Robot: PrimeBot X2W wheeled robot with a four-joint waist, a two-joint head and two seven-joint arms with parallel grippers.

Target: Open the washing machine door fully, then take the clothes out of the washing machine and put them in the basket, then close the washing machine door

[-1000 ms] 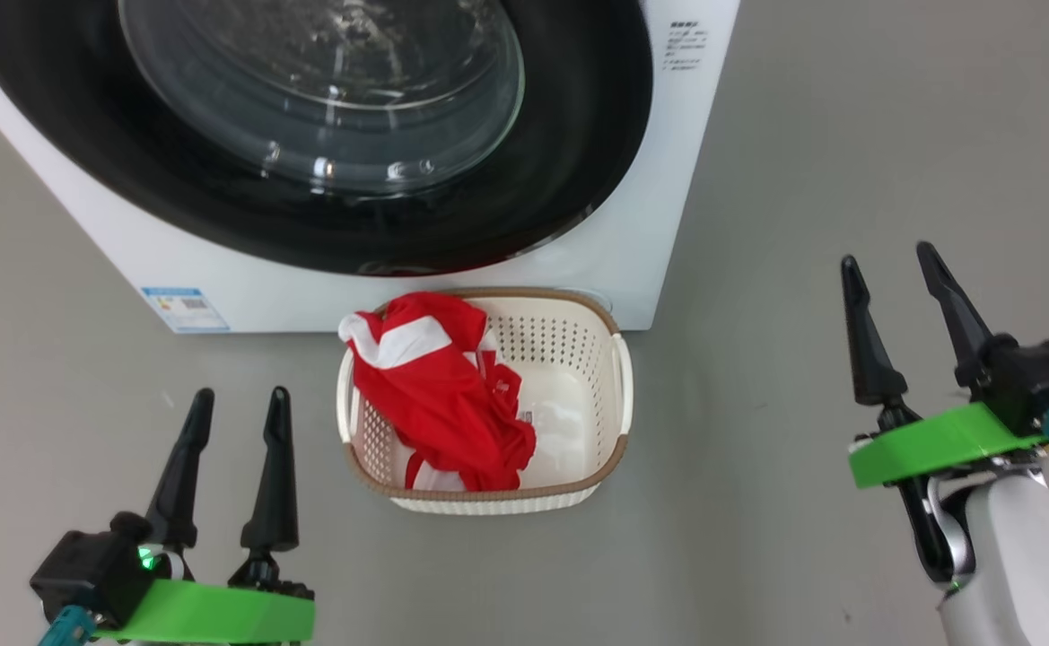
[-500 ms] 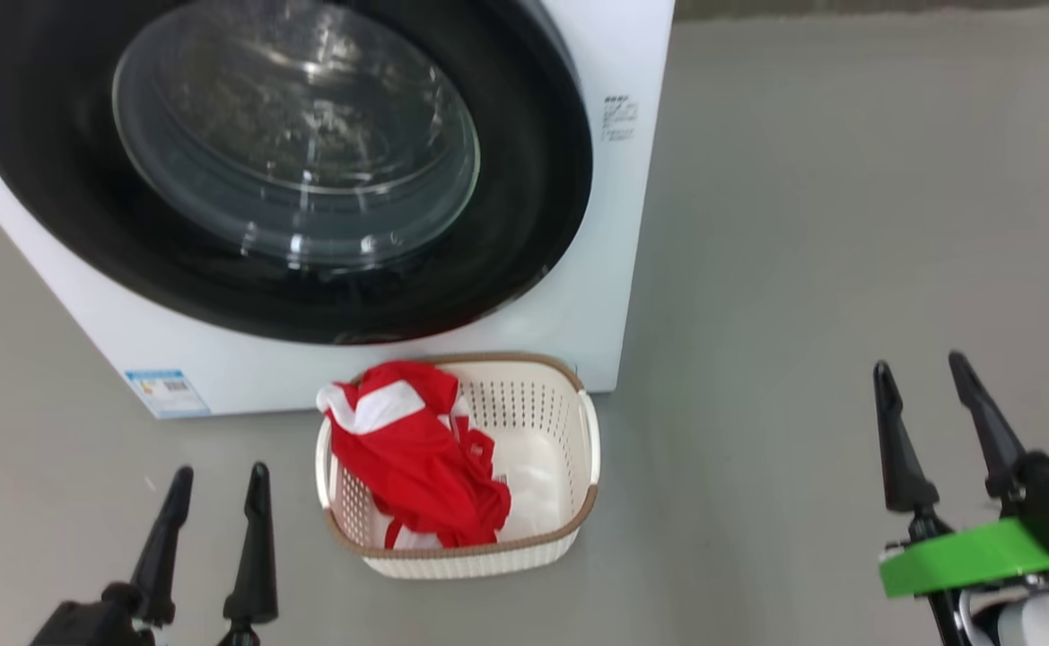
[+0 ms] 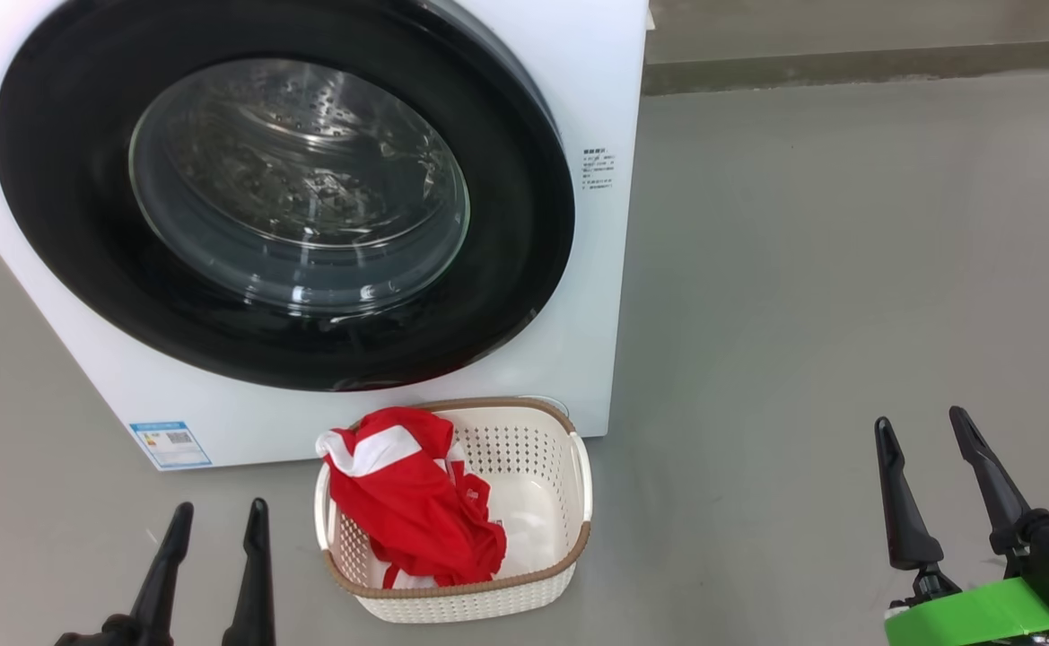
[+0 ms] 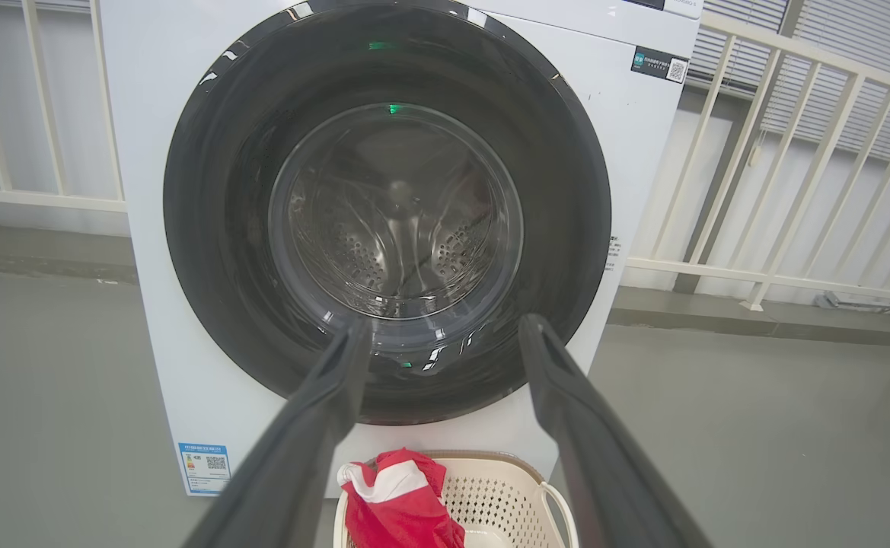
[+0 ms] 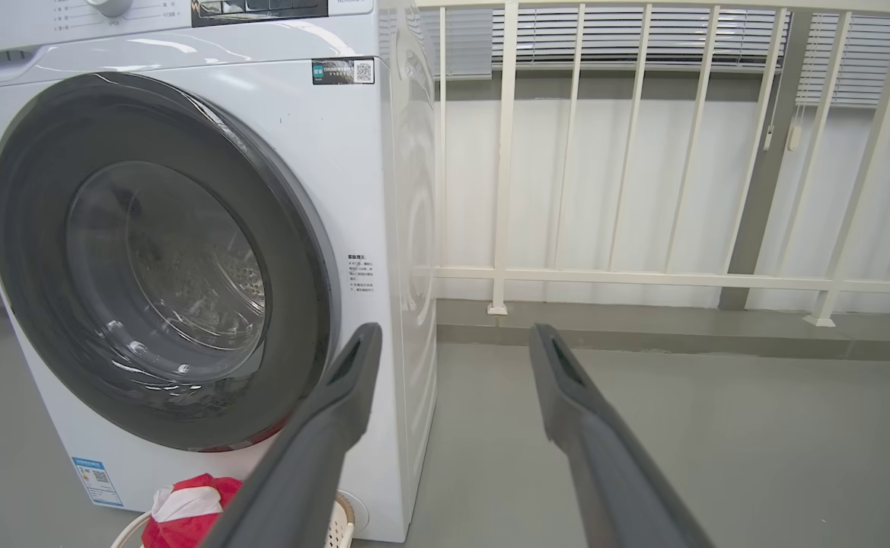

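two sets of fingers stand spread and empty: the left gripper (image 3: 220, 507) low on the left, the right gripper (image 3: 920, 417) low on the right, both well apart from everything. between them on the floor (image 3: 802, 314) sits the basket (image 3: 461, 606), the clothes (image 3: 407, 502) heaped in its left half. just behind, the washing machine door (image 3: 286, 197) lies flush against the washing machine (image 3: 600, 90), and the drum (image 4: 399, 221) looks bare through the glass. over the last second the head view has lifted, so the grippers sit lower in it and more door shows; the things themselves have not moved. by my reading, all three steps look done.
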